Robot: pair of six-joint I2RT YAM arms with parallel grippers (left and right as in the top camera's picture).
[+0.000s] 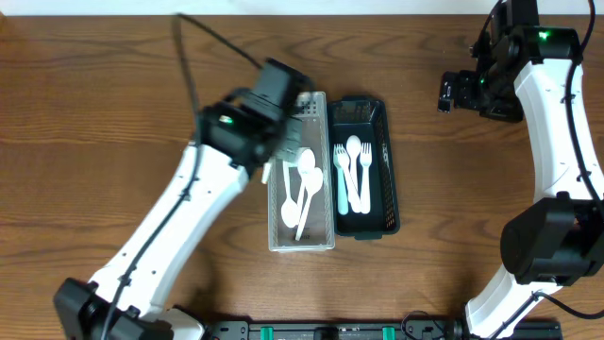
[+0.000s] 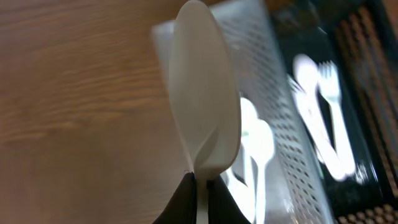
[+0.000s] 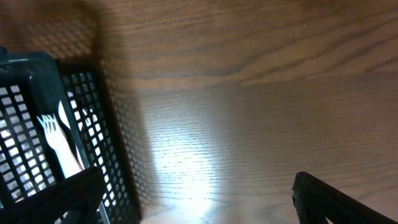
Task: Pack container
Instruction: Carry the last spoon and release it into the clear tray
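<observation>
Clamped at its thin handle, a white plastic spoon (image 2: 205, 106) is held by the left gripper (image 2: 202, 186), whose dark fingers are closed narrowly on it. In the left wrist view the oval bowl of the spoon points away from the fingers. It is seen above the near edge of a long white perforated plastic basket (image 2: 273, 74), where the wood meets the basket wall.

From overhead this white basket (image 1: 274, 227) lies near the middle of the table, with the left gripper (image 1: 283, 142) over its upper left part. Some other white spoons (image 1: 302, 194) are already laid inside it, their bowls pointing both ways.

A black plastic mesh basket (image 1: 392, 189) of similar long shape is placed just beside it on the right, and the long sides seem to touch. White forks (image 1: 357, 175) and one pale green piece of cutlery (image 1: 342, 184) are lying in it.

The right gripper (image 1: 453, 92) is kept well apart from both baskets, near the far right of the brown wooden table (image 1: 94, 113). In its own camera the right gripper (image 3: 199, 177) is spread wide and nothing is held between the fingers. Only bare wood is seen between them, and a corner of the black basket (image 3: 93, 112) with one fork (image 3: 56, 140) is seen at the left.
</observation>
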